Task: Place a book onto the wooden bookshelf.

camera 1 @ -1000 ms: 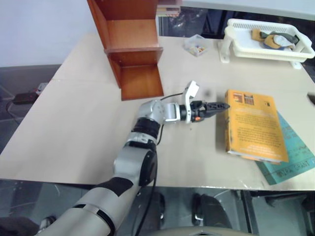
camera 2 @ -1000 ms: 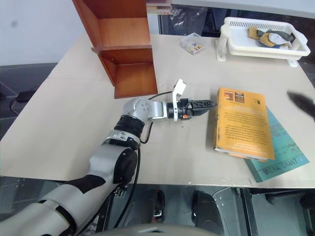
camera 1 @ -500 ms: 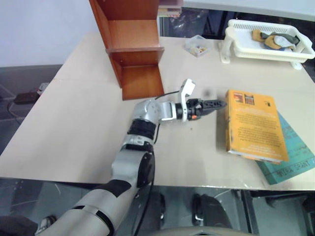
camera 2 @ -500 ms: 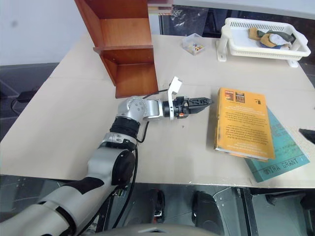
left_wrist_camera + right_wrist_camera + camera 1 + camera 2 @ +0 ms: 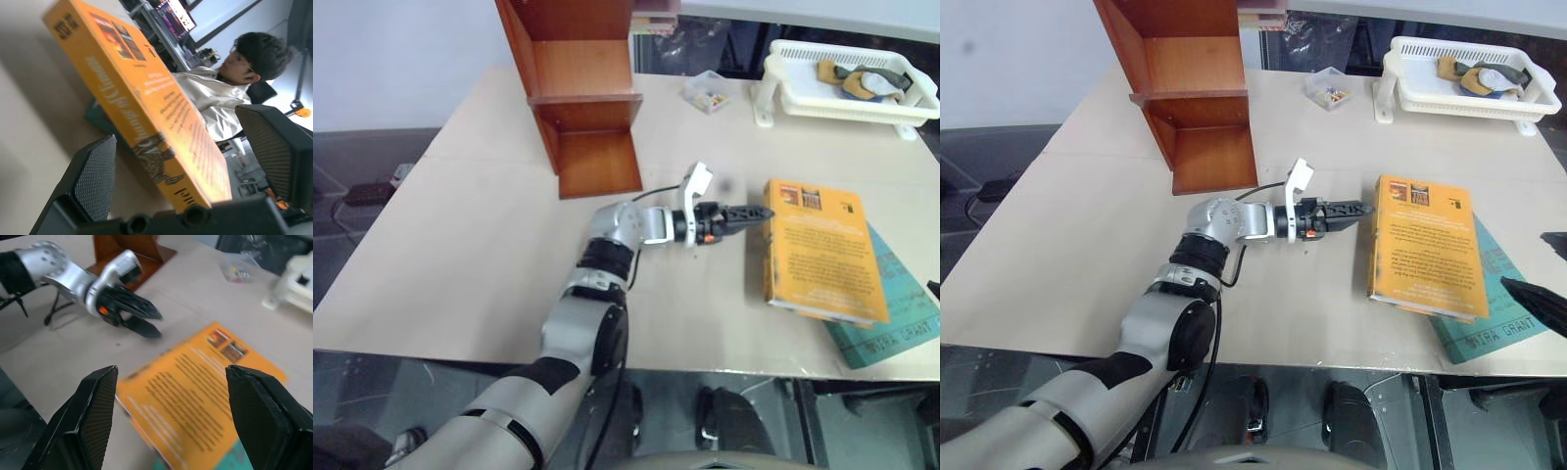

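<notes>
The book (image 5: pixel 822 250) lies flat on the bench (image 5: pixel 460 255), well apart from the wooden bookshelf (image 5: pixel 582 98), its long axis running away from the robot. The left tool (image 5: pixel 756 212) lies level just beside the book's spine, pointing at it, its fingers spread and empty. The right tool (image 5: pixel 168 423) hovers off to the right of the book, also spread. The left one is nearer, I judge.

Looks like a robot lab or office test room: plain beige bench (image 5: pixel 460 245) with staged props, a seated person (image 5: pixel 215 98) watching from a black office chair (image 5: pixel 274 147), cables and a power strip (image 5: pixel 362 193) on the grey floor, a lit monitor (image 5: pixel 175 17) behind.
</notes>
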